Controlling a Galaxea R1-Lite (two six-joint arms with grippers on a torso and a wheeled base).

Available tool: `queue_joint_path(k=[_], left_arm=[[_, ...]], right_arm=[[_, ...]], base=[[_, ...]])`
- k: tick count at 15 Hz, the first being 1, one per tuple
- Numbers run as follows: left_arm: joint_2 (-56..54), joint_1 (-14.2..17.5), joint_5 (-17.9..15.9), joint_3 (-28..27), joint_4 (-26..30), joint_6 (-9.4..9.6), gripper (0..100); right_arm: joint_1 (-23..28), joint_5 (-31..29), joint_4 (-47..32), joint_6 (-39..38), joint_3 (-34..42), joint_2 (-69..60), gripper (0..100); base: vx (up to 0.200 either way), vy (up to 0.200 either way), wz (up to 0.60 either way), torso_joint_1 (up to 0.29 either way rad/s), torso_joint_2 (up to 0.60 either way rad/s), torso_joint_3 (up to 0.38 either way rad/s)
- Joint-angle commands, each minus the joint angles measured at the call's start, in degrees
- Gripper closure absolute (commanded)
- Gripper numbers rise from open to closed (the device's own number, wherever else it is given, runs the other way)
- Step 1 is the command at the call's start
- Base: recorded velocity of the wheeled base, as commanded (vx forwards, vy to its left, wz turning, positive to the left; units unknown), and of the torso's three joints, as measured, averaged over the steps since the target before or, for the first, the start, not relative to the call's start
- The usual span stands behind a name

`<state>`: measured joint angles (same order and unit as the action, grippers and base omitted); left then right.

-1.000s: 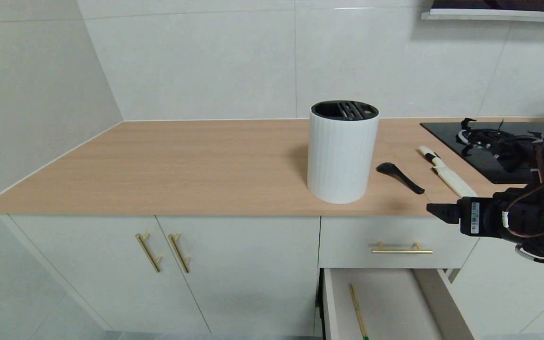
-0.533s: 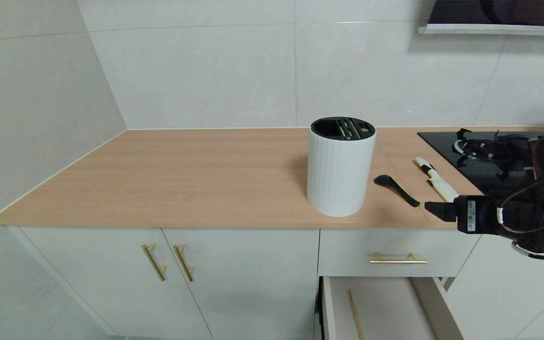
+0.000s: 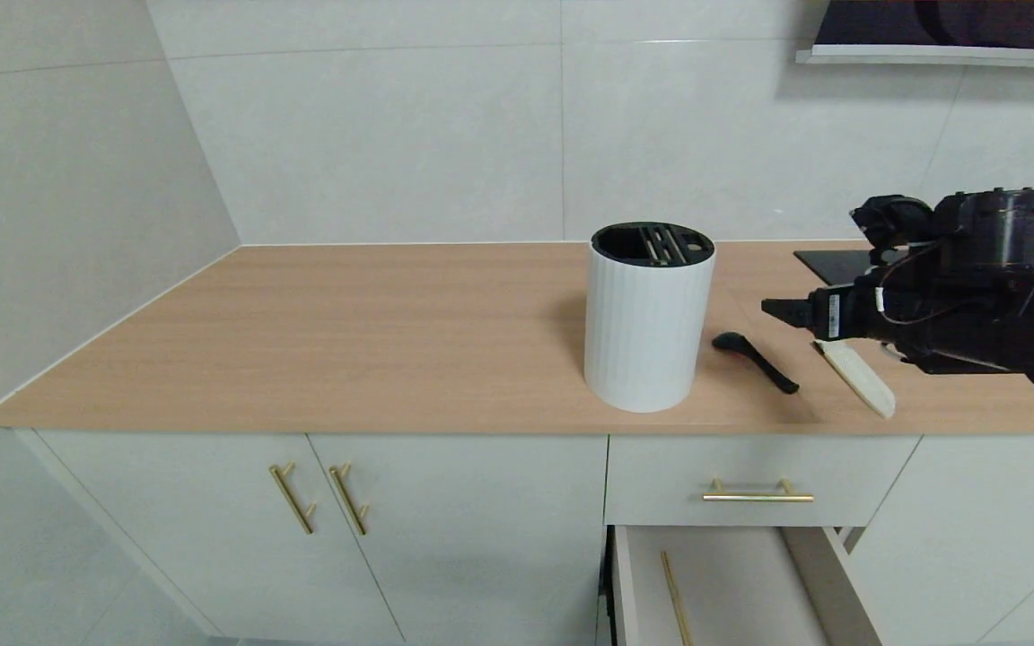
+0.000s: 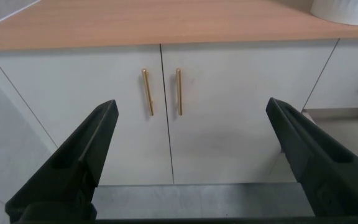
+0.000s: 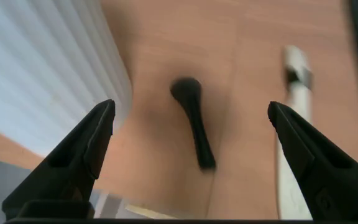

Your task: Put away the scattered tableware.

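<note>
The right gripper (image 5: 190,107) hangs wide open and empty, with the black spoon (image 5: 193,127) lying on the table (image 3: 346,332) just below it, the white holder (image 3: 649,314) to one side and the white knife (image 3: 858,379) to the other. The spoon looks light, stiff and smooth (likely to skid), so it is best pinched mid-handle. The arm hides the knife's far end. The left gripper (image 4: 191,106) is open too, facing cabinet doors (image 4: 229,130).

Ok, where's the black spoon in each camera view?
Head view: the black spoon lies on the counter between the white utensil holder and the white knife.
Left wrist view: not in it.
Right wrist view: the black spoon lies between holder and knife.
Shared landmark: the white utensil holder.
</note>
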<state>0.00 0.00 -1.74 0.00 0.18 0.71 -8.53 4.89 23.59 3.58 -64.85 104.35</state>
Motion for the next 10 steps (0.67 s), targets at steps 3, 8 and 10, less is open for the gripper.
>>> queue_joint_path(k=[3,8,10], left_arm=[[0.0,0.0,0.1,0.0,0.0,0.0,0],[0.0,0.0,0.0,0.0,0.0,0.0,0],[0.0,0.0,0.0,0.0,0.0,0.0,0]], right_arm=[[3.8,8.8,0.3,5.6,-3.3,11.0,0],[5.1,12.2,2.1,8.9,-4.4,16.4,0],[5.1,12.2,2.3,9.0,-4.6,17.4,0]], base=[[0.0,0.0,0.0,0.0,0.0,0.0],[0.0,0.0,0.0,0.0,0.0,0.0],[0.0,0.0,0.0,0.0,0.0,0.0]])
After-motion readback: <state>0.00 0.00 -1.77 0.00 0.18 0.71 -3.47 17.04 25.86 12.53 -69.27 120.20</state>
